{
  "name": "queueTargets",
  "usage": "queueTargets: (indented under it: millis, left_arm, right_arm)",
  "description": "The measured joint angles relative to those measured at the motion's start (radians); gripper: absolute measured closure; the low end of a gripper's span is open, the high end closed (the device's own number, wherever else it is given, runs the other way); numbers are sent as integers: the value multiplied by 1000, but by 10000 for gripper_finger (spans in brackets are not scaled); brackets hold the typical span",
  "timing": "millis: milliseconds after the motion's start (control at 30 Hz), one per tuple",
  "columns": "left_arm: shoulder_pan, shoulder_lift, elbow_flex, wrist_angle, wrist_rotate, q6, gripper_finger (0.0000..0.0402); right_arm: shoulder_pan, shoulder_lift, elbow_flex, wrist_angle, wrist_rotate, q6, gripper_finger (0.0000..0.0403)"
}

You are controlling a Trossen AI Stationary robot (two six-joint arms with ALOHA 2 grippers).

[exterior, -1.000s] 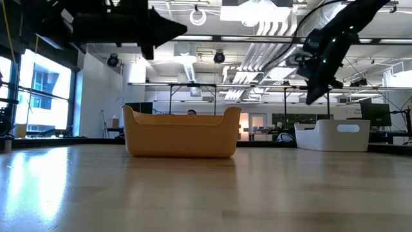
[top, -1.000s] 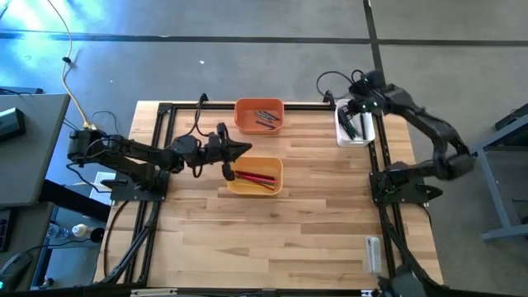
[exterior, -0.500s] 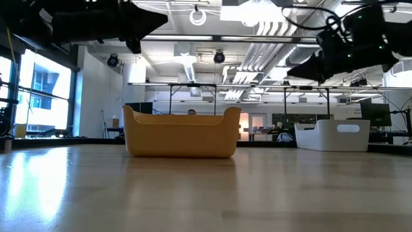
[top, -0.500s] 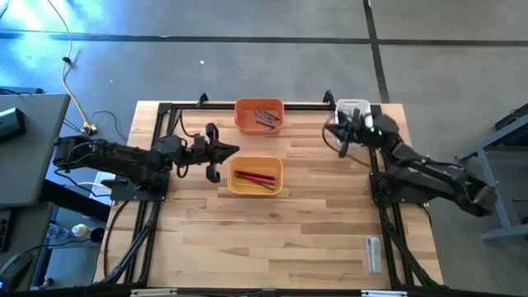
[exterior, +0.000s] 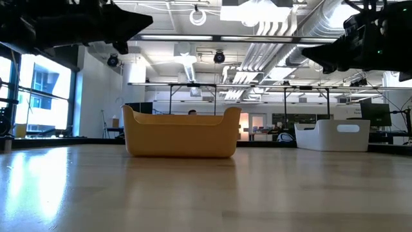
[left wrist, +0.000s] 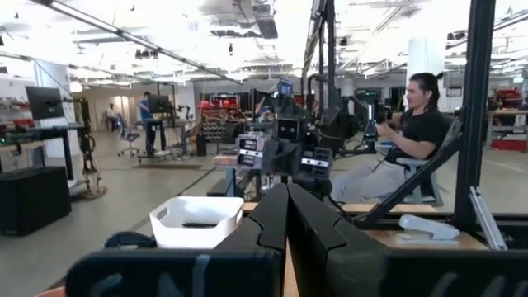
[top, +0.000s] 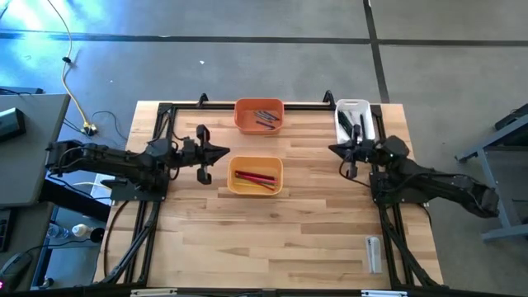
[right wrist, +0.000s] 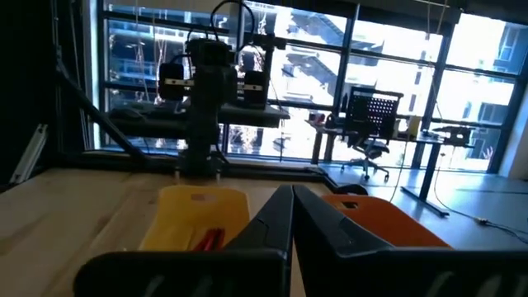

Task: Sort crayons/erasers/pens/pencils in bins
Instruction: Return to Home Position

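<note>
Counter [top: 289,223] shows me no loose sticks [top: 256,176]; they lie in orange bin [top: 239,115], yellow bin [top: 256,191], white bin [top: 353,104]. Both left jaws and right jaws are clenched, empty; I judge sorting finished.

Robotics lab — exposed ducts [exterior: 270,26]; workstations [left wrist: 272,148]

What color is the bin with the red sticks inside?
Yellow-orange. The bin shows best in the high view, looking straight down on it.
</note>
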Motion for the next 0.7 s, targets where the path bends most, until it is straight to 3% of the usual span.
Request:
queueTargets:
  millis: [467,700]
  left_arm:
    - [0,-351,-165,-49,0,16,401]
    - [-1,-577,-184,-266,-16,20,401]
  right_arm:
    - [4,-457,0,-466,71,-60,403]
    - [3,-467,13,-550,86,-84,403]
